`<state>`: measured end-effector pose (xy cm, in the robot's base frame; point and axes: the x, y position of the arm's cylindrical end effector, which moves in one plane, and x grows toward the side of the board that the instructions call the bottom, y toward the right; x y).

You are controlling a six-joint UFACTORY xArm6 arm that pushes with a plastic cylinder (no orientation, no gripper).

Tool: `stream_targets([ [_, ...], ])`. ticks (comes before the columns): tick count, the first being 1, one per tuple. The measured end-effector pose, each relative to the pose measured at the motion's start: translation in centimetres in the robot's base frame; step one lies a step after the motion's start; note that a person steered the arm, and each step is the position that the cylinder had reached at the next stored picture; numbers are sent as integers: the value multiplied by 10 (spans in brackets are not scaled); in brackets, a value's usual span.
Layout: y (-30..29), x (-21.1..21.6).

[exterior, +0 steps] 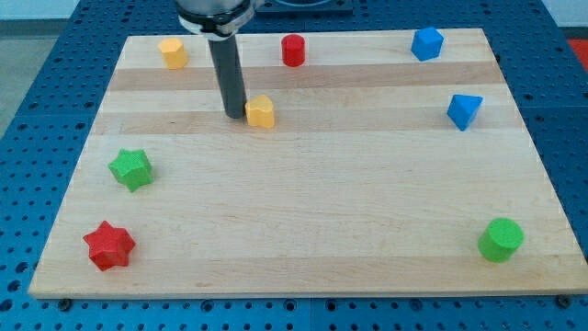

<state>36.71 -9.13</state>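
Rod: a straight dark rod comes down from the view's top; it has no jaws or fingers, so it holds nothing.
My tip: my tip (236,115) rests on the wooden board (312,211), just at the left side of the yellow heart-shaped block (261,111), touching it or nearly so; I cannot tell which.
Nearby blocks: a yellow hexagonal block (172,51) sits up and to the view's left; a red cylinder (293,50) sits up and to the right.
Right side: a blue block (426,43) near the top right corner, a blue triangular block (464,110) below it, a green cylinder (501,239) near the bottom right.
Left side: a green star (130,169) by the left edge, a red star (109,245) near the bottom left corner.
Surround: a blue perforated table (55,55) lies around the board.
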Motion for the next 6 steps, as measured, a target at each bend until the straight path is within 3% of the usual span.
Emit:
stream_targets([
  [3,48,15],
  [6,29,26],
])
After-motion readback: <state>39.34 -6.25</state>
